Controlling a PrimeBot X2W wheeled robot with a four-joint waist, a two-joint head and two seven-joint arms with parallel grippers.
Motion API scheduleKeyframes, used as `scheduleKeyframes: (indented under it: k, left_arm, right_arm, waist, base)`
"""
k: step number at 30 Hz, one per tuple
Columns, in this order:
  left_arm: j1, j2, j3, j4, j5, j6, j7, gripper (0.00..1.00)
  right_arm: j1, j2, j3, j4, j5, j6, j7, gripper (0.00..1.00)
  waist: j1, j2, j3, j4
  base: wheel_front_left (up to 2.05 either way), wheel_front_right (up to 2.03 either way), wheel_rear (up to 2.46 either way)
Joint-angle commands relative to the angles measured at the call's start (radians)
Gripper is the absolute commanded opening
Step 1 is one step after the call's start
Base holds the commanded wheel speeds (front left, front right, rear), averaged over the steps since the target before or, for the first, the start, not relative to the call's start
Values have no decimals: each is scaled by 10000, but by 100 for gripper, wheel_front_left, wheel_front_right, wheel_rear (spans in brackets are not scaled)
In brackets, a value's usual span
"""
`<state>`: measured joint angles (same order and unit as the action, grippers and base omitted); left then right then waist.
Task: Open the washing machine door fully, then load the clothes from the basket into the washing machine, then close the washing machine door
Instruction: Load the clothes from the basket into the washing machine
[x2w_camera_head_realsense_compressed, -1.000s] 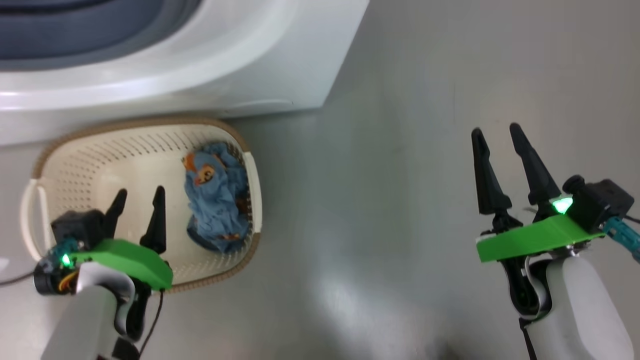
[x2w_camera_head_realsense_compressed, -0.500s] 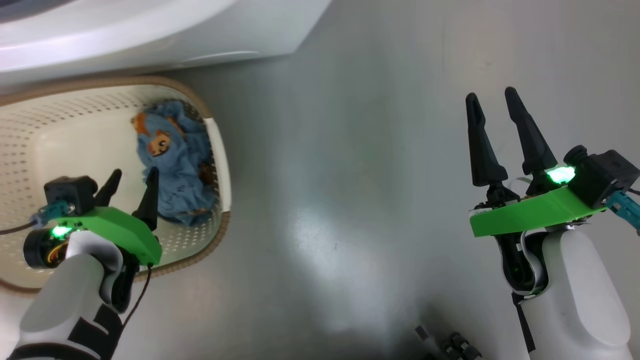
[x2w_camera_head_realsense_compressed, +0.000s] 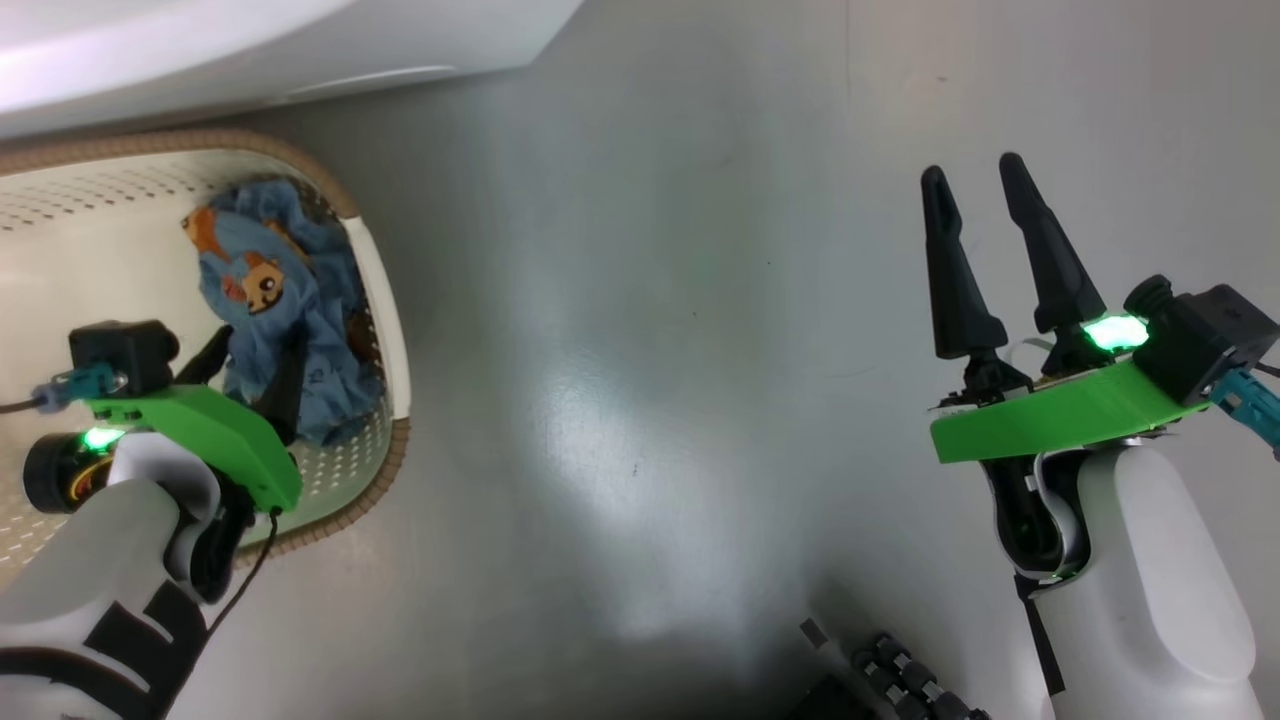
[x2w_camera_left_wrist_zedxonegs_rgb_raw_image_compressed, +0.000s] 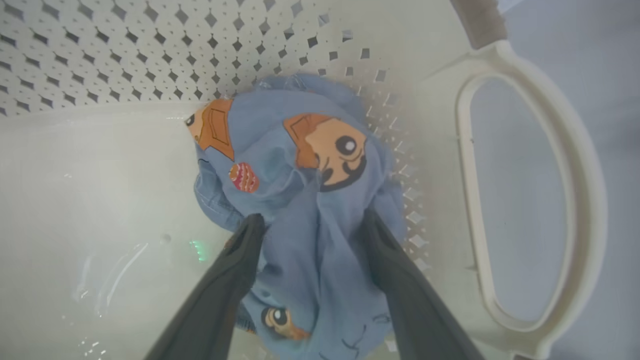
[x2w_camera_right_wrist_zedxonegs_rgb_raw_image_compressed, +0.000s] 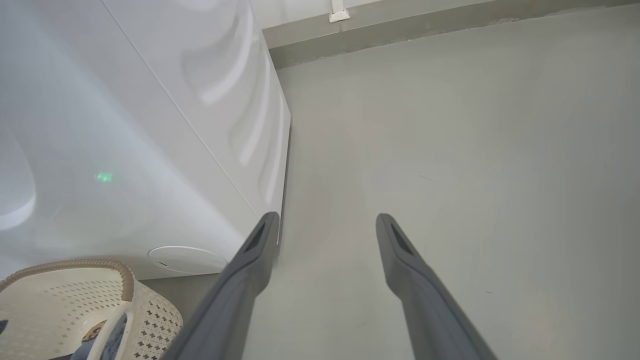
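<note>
Blue cartoon-print clothes (x2w_camera_left_wrist_zedxonegs_rgb_raw_image_compressed: 310, 165) lie bunched against the handle end of the basket (x2w_camera_head_realsense_compressed: 385, 300), which sits beside the washing machine (x2w_camera_head_realsense_compressed: 250, 40). The left claw (x2w_camera_left_wrist_zedxonegs_rgb_raw_image_compressed: 312, 215) is spread apart, straddling them. The right claw (x2w_camera_head_realsense_compressed: 971, 168) is apart over the grey floor (x2w_camera_head_realsense_compressed: 640, 350). The head view's left edge cuts off the basket, and a dark ridged object (x2w_camera_head_realsense_compressed: 900, 680) at its bottom edge is unclear.

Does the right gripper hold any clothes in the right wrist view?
No, the fingers of the right gripper stand apart over the grey floor, with nothing between them.
</note>
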<state>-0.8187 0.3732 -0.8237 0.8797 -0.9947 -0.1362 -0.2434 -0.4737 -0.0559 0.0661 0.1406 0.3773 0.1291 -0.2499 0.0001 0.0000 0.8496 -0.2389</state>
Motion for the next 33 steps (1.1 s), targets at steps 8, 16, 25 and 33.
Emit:
scheduleKeyframes:
  k: [8,16,25,33]
  left_arm:
    - [-513,636,-1190,-31,-1324,55,210,66]
    - [-680,656,-2084,30,-2446,55,80,0]
    - [-47,514,-2058,197,-3205,55,-172,0]
    - [1195,435,-54,-422,-2093,55,-181,0]
  right_arm:
    - [199,56,345,-258,114,16,-118,100]
    - [238,56,324,-191,107,16,-118,100]
    - [513,56,225,18,-22,16,-118,100]
    - [1045,56,125,326,-289,16,-118,100]
  waist:
    - [-1,0,104,-138]
    - [-1,0,-293,-140]
    - [-1,0,-1628,150]
    - [-1,0,-3277,550]
  base:
    - [0,0,0]
    - [0,0,0]
    - [0,0,0]
    - [0,0,0]
